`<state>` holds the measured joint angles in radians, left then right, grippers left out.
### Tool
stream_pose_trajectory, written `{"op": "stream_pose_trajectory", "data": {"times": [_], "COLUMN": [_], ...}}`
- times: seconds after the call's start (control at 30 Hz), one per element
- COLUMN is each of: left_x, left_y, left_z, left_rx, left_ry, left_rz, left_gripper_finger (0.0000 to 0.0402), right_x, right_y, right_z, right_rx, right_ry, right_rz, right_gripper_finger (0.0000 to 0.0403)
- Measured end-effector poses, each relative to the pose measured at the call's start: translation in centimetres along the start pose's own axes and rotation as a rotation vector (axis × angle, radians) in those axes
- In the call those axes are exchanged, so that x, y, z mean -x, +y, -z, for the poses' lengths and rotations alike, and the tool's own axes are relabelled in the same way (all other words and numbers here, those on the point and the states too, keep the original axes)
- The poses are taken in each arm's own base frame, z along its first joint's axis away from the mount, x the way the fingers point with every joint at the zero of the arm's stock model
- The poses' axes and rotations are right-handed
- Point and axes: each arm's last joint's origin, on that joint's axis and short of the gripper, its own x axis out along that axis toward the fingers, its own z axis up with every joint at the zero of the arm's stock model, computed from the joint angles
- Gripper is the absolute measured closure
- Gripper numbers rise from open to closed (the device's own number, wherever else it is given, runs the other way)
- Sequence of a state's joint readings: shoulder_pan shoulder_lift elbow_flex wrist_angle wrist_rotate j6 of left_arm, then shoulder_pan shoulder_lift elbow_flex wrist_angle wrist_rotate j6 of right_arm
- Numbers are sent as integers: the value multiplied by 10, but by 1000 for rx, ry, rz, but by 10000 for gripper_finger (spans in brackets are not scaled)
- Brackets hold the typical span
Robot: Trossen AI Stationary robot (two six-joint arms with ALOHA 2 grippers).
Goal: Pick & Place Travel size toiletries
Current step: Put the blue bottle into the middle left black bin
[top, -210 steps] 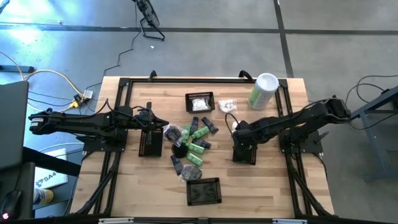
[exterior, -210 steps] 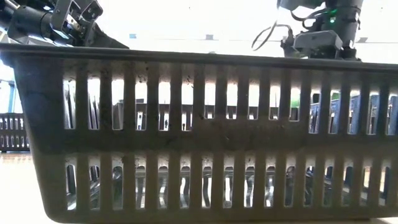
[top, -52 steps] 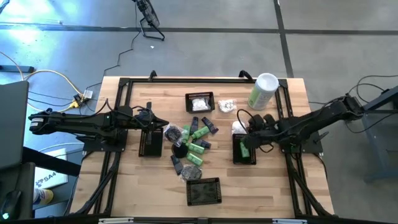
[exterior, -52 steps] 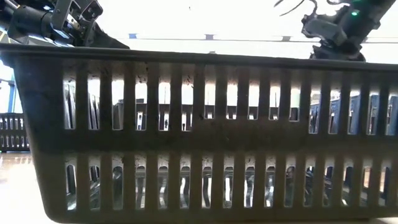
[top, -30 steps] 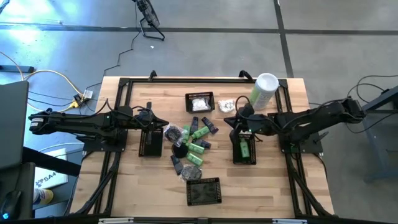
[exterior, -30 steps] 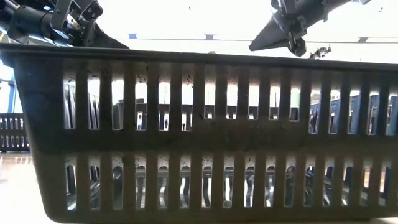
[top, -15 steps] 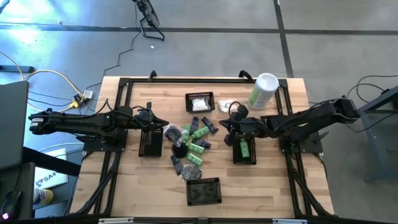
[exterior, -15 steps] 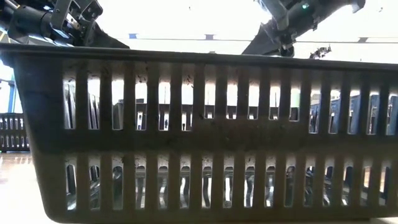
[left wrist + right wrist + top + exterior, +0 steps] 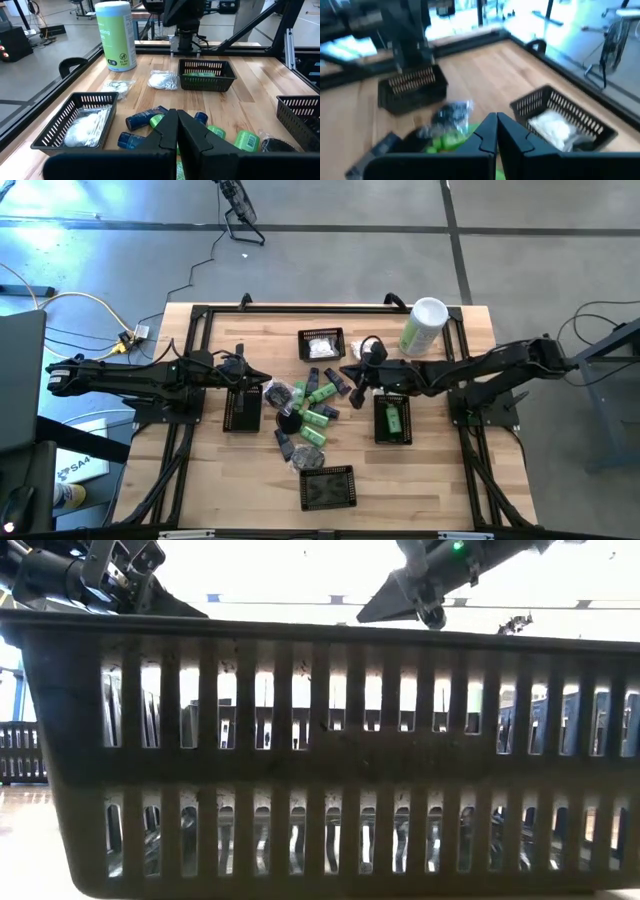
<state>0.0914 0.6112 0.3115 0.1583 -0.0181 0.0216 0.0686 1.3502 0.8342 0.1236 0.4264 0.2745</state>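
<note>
While parked shut over a black basket (image 9: pixel 242 411) at left, left gripper (image 9: pixel 262 383); right gripper (image 9: pixel 349 374), closed and empty, beside the travel size toiletries (image 9: pixel 310 412) heaped mid-table.

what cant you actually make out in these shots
- Low view: a black basket fills the picture and hides the table behind it.
- High view: the small toiletries in the middle pile are too small to tell apart.
- Right wrist view: motion blur smears the pile.
- Left wrist view: the left gripper, shut, covers part of the pile.
- High view: the right gripper is shut above the pile.
</note>
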Motion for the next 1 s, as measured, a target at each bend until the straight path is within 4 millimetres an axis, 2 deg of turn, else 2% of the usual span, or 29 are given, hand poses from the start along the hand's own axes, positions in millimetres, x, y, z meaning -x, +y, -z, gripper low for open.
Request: {"op": "stream_pose_trajectory", "data": {"times": [0.17,0.4,0.63,0.83,1.0], "left_x": [0,0,0,0,0], "left_y": [0,0,0,0,0], "left_z": [-1,0,0,0,0], "left_rx": [0,0,0,0,0], "left_ry": [-5,0,3,4,4], "left_rz": [-1,-3,-3,-3,-3], "left_gripper_finger": [402,402,402,402,402], "right_x": [-17,-57,-88,-98,-94], "right_y": [8,19,11,-2,-8], "right_z": [-8,-19,-8,3,13], "right_rx": [22,53,66,46,81], "right_ry": [101,224,301,365,489], "right_rz": [8,-1,67,123,154], "right_gripper_finger": [400,400,400,392,341]}}
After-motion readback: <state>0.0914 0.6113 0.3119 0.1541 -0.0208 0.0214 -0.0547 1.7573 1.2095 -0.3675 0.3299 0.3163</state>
